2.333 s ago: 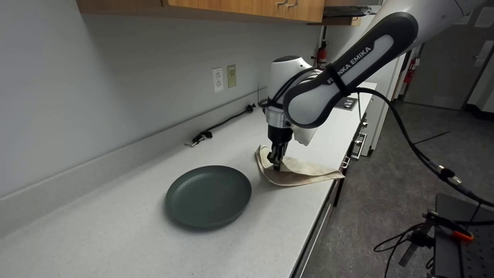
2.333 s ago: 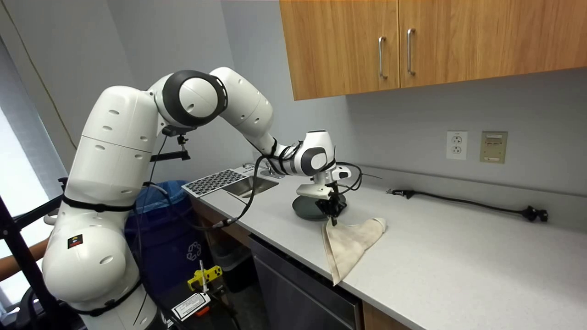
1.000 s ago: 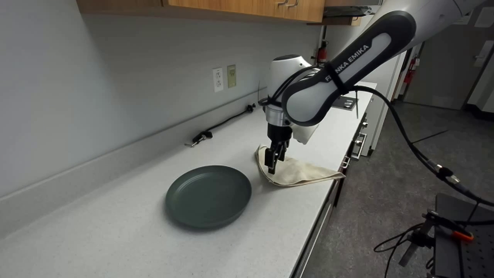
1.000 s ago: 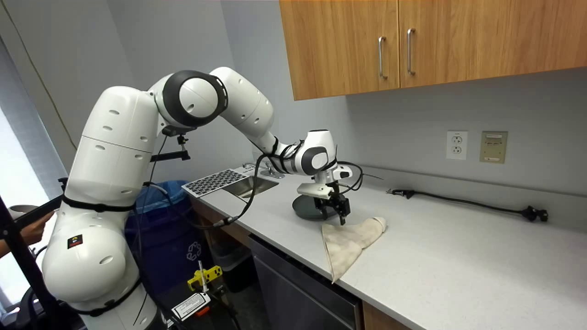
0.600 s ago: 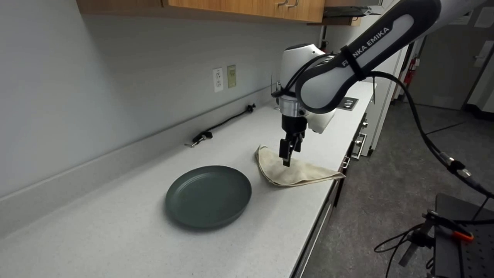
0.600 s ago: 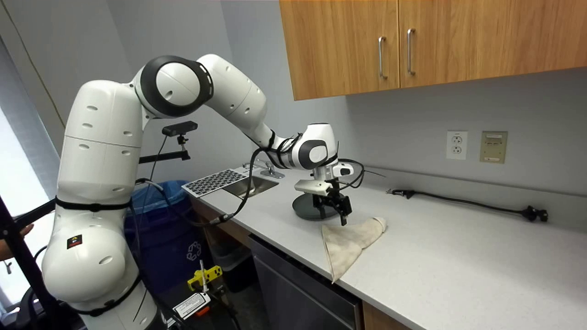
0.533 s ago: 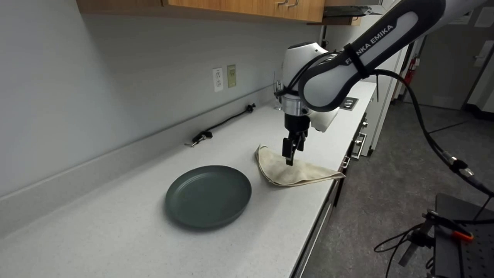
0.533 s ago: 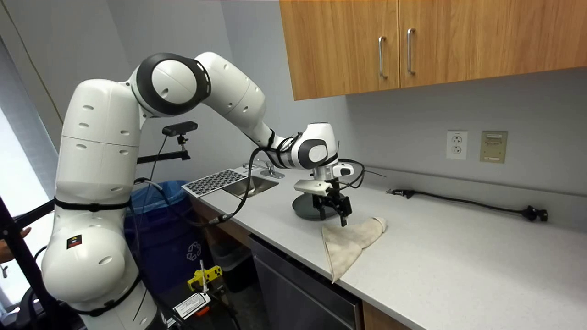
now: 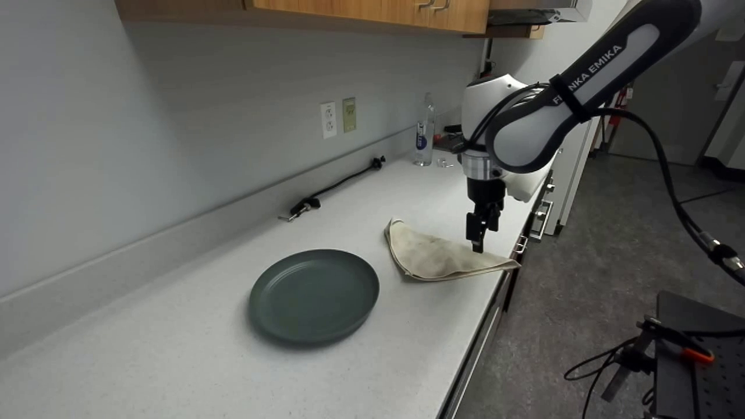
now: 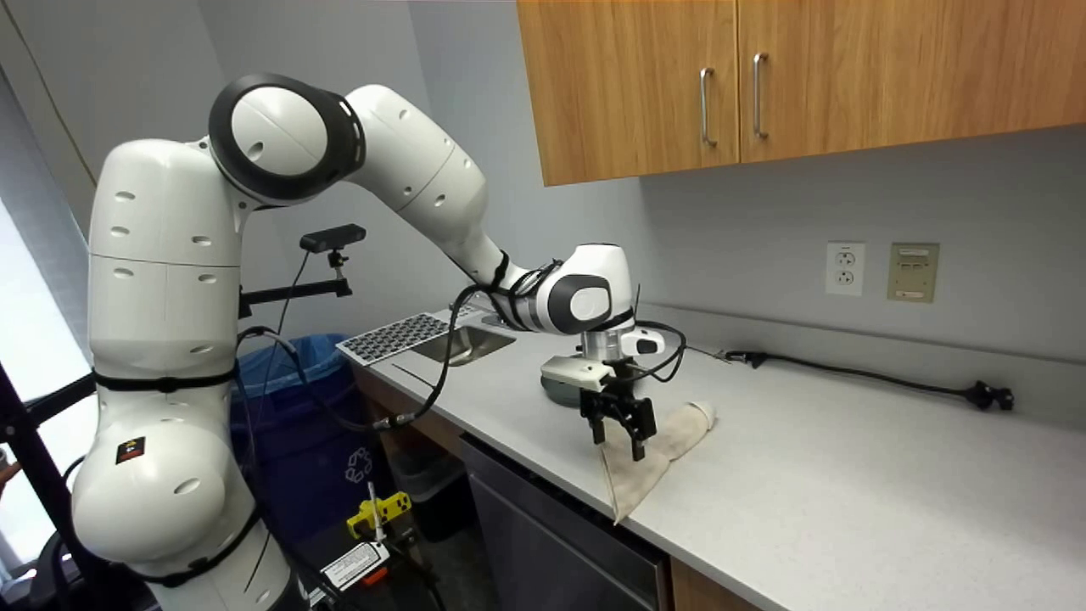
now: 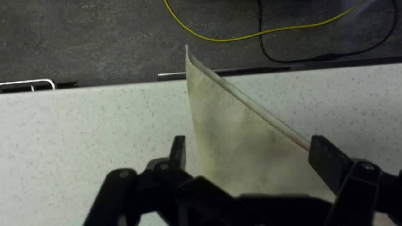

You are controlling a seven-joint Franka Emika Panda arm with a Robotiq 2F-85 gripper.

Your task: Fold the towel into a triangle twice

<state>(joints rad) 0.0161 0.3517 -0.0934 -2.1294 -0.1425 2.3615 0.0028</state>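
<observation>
The cream towel [image 9: 433,256] lies on the counter, folded into a rough triangle with layered edges. One pointed corner of the towel [image 11: 201,81] reaches past the counter's front edge in the wrist view. My gripper [image 10: 618,445] hangs above the towel's narrower half, pointing down. In the wrist view my gripper [image 11: 248,141] is open, its fingers [image 11: 328,163] wide apart with cloth visible below the gap. Nothing is held. The towel's rear part is hidden beneath the gripper body in that view.
A dark green plate [image 9: 314,297] sits beside the towel. A black cable with clamps [image 10: 865,382] lies along the back wall. A clear bottle [image 9: 425,134] stands farther along the counter. Wooden cabinets [image 10: 806,85] hang above. The counter's front edge [image 11: 119,87] runs close to the towel.
My gripper was down at the towel's edge near the plate, with cloth lifted there. It has opened, let go, risen and moved towards the counter's front edge. The towel now lies flatter.
</observation>
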